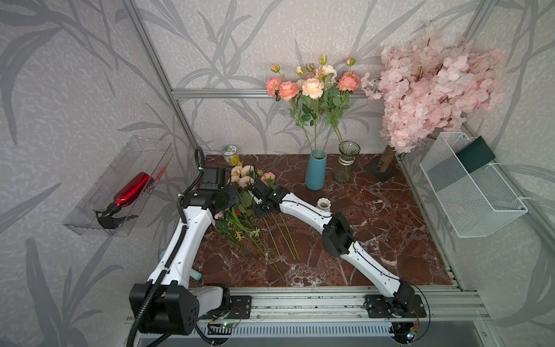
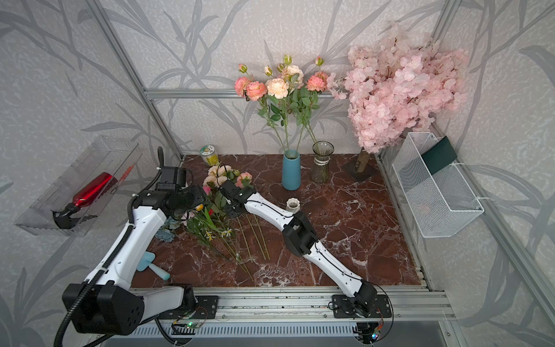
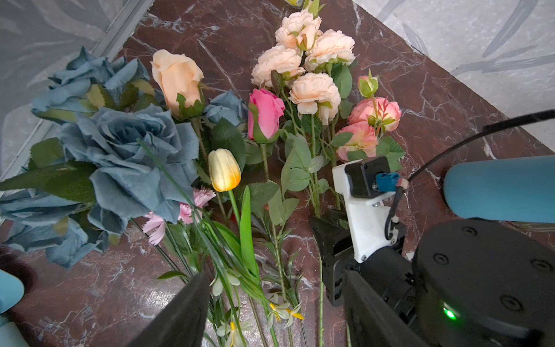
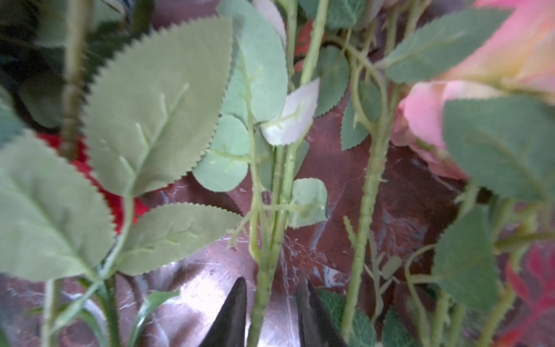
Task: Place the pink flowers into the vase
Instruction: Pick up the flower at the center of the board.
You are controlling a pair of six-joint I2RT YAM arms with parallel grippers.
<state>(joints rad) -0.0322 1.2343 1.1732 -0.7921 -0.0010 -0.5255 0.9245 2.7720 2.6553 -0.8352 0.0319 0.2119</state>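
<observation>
Some of the pink flowers (image 1: 312, 85) already stand in the blue vase (image 1: 315, 172) at the back of the worktop (image 1: 375, 240). More pink sprays (image 3: 315, 90) lie flat on the marble, just beside a heap of other flowers (image 3: 120, 156).

The right pincer (image 4: 270, 288) is low over these lying sprays. Its wrist view shows one green stem (image 4: 264, 264) running between the two dark fingertips (image 4: 237, 303), with a small gap on each side. So we judge it narrowed around the stem but not clamped yet. The left pincer (image 3: 274, 275) hovers above the heap, spread wide and holding nothing.

We expect each spray to be light, with a thin, rather stiff stem that is long and heavier at the head, so it may swing or turn in the grip. The heads and leaves look like soft cloth and would crush, giving no firm hold. We would take the bare stem below the leaves, about where the right pincer is now. A second stem lies just beside it and the leaves overlap, so it may be dragged along
</observation>
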